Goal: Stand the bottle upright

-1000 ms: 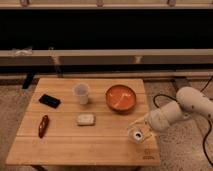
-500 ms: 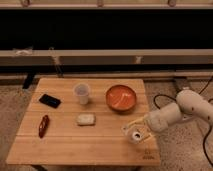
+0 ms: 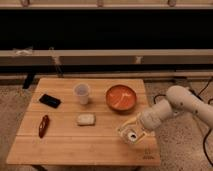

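The small clear, faintly yellowish bottle [image 3: 127, 127] is held tilted above the front right of the wooden table [image 3: 75, 145]. Its white round cap [image 3: 133, 136] points toward the camera. My gripper [image 3: 134, 129] reaches in from the right on the white arm [image 3: 185, 102] and is closed around the bottle, well above the table top.
An orange bowl [image 3: 121, 98] sits just behind the gripper. A translucent white cup [image 3: 81, 93] stands mid-table. A pale block [image 3: 86, 119] lies in front of it. A black phone [image 3: 50, 100] and a slim dark-red object [image 3: 44, 125] lie at the left.
The gripper and the bottle have shifted a little to the left together. The other objects have not moved.
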`<state>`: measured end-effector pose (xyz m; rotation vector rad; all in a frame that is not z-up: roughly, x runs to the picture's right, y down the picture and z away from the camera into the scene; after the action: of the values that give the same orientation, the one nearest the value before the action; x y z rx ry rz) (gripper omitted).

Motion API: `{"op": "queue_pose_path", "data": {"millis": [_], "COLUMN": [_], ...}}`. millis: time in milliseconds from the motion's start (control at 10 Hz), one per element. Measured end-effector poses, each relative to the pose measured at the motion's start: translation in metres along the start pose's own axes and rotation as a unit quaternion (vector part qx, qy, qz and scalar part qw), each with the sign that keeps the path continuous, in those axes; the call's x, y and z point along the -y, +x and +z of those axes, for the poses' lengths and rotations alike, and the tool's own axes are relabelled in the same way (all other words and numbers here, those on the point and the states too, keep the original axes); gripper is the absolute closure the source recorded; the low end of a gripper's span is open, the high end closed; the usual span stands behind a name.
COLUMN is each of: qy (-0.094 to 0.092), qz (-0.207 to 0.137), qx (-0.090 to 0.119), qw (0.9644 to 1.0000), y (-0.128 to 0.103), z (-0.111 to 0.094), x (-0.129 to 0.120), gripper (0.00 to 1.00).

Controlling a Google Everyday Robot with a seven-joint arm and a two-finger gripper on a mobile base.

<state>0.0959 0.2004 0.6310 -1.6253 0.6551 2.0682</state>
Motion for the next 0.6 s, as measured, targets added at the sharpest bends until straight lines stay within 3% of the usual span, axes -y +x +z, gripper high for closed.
{"op": "queue_pose_path", "data": {"millis": [200, 600], "qy": [0.020, 0.020], "qz": [-0.012, -0.011], "qx": [-0.012, -0.012], "qw": [0.9997, 0.9997], "y": [-0.0022, -0.0021], "z": [0.0097, 0.0094], "x": [-0.0014, -0.0010], "gripper": [1.00, 1.00]}}
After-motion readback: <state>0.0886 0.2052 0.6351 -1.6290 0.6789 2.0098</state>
